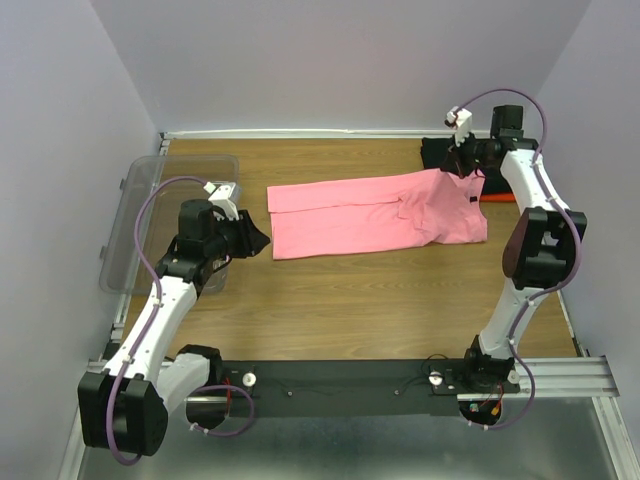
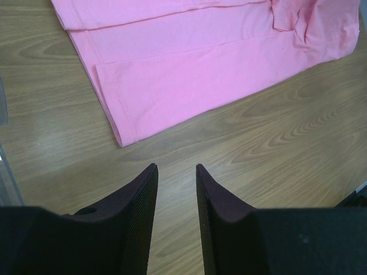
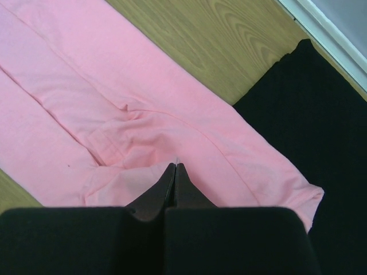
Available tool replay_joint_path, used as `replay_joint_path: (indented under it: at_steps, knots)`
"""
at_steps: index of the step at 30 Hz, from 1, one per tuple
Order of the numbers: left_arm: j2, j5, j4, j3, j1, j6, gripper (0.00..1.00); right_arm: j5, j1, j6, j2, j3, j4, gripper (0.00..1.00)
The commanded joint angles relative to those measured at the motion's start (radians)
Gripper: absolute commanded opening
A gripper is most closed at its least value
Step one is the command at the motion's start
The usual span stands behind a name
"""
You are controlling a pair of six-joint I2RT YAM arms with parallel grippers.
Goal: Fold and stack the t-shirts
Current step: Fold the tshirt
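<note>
edges: clear tub along the left edge; black t-shirt in the far right corner by the back wall
open room: bare table across the whole near half; narrower strip behind the shirt
pink t-shirt place: far middle of the table, its right end lapping onto the black one
long axis: left-right, right end slightly farther back; hem left, sleeves right
look: bright pink, folded lengthwise into a flat band, creased near the right end
left gripper: partly open, empty, over bare wood just short of the hem corner
right gripper: jaws closed, pinching pink fabric at the far right edge, cloth puckered at the tips
</note>
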Motion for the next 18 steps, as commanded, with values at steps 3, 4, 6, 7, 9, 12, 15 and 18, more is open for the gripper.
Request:
replay_joint_path:
  at_steps: [3, 4, 6, 7, 9, 12, 15, 18]
  knots:
    - [-0.024, 0.033, 0.036, -0.022, -0.004, 0.022, 0.41, 0.060, 0.002, -0.010, 0.017, 0.039, -0.007, 0.01]
    - [-0.022, 0.035, 0.038, -0.023, -0.004, 0.025, 0.41, 0.062, 0.003, -0.008, 0.019, 0.040, -0.007, 0.01]
    - [-0.022, 0.036, 0.038, -0.024, -0.004, 0.025, 0.41, 0.065, 0.006, -0.005, 0.023, 0.051, -0.007, 0.02]
    - [-0.022, 0.038, 0.039, -0.024, -0.004, 0.025, 0.41, 0.069, 0.009, -0.004, 0.025, 0.056, -0.007, 0.02]
    - [-0.028, 0.038, 0.039, -0.026, -0.004, 0.025, 0.41, 0.074, 0.014, 0.004, 0.034, 0.065, -0.009, 0.02]
    - [-0.034, 0.041, 0.044, -0.029, -0.004, 0.023, 0.41, 0.085, 0.021, 0.012, 0.048, 0.080, -0.009, 0.02]
    - [-0.034, 0.044, 0.047, -0.030, -0.004, 0.022, 0.41, 0.106, 0.026, 0.022, 0.060, 0.088, -0.006, 0.05]
    - [-0.036, 0.047, 0.047, -0.030, -0.004, 0.023, 0.41, 0.152, 0.028, 0.039, 0.059, 0.083, -0.006, 0.28]
